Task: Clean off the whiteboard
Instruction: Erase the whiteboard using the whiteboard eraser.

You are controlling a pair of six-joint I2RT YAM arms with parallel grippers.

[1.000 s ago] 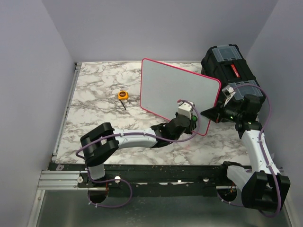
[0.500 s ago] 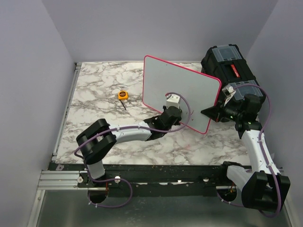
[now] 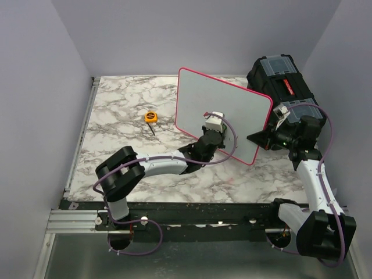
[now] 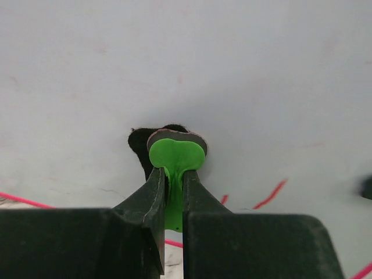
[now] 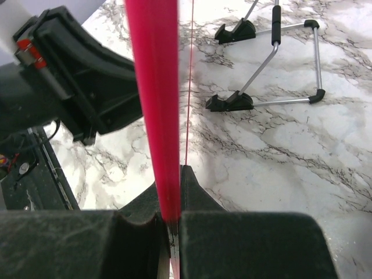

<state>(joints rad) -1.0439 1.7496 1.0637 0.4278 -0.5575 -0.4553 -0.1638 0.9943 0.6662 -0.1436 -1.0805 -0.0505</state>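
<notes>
The whiteboard [image 3: 224,119] stood tilted at the right back of the table [image 3: 116,110]. Its right rim was pinched between the closed right gripper [image 5: 170,200], and its upper right corner was close beside the toolbox [image 3: 282,81]. Open marble lay left of the board and in front of it; to its right there was little room. The left gripper [image 4: 172,177] was clamped on one green eraser [image 4: 176,154], whose dark pad was pressed to the middle of the board's face. A few red strokes [image 4: 270,195] showed below the pad. There was one tape measure [image 3: 151,117] well left of the board and one wire stand [image 5: 273,58] behind it. A second earlier the eraser had been near the board's lower right corner. It had since moved up and left to mid-face.
</notes>
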